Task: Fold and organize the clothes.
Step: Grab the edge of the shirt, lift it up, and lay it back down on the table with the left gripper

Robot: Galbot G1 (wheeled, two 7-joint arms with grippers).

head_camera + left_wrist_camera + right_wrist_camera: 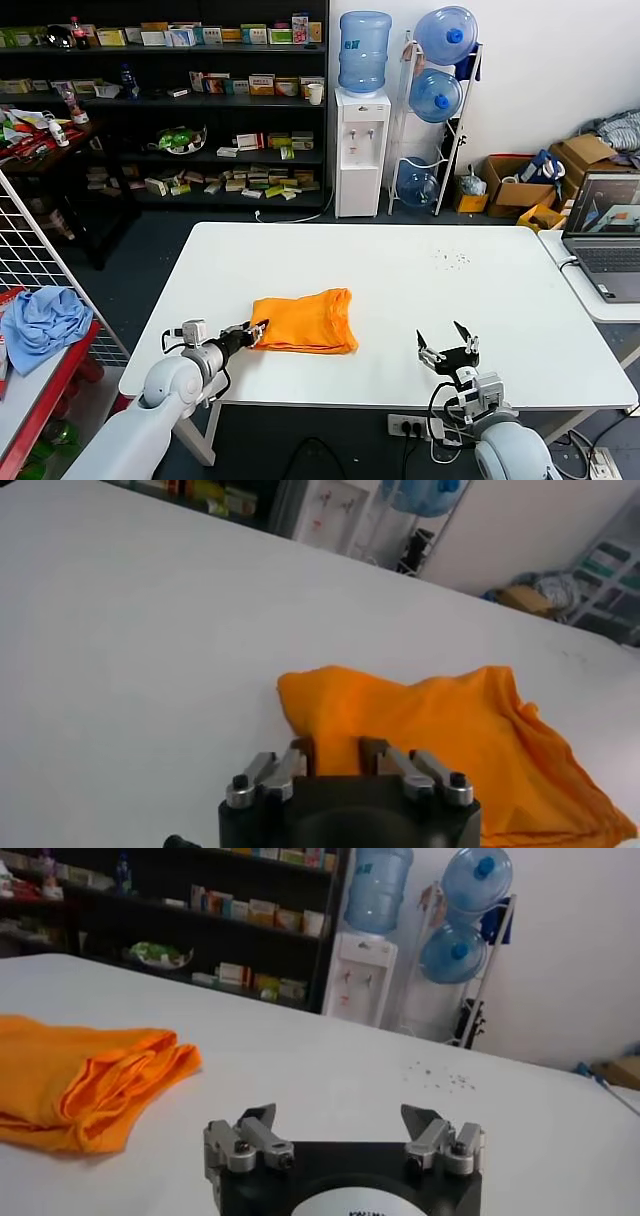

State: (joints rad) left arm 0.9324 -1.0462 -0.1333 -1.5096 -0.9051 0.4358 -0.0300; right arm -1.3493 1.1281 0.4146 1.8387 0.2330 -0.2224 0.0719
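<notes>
The orange T-shirt (305, 320) lies folded into a compact bundle on the front left part of the white table (420, 270). No lettering shows. My left gripper (257, 331) is at the bundle's left edge, and in the left wrist view (336, 752) its jaws stand narrow with orange fabric (450, 740) between them. My right gripper (447, 343) is open and empty near the table's front right edge, well apart from the shirt. It also shows in the right wrist view (340, 1116), where the folded shirt (80, 1078) lies off to one side.
A light blue cloth (42, 320) lies on a low side table at far left, in front of a wire grid. A laptop (605, 235) stands on a second table at right. Shelves, a water dispenser (360, 150) and boxes stand beyond the table.
</notes>
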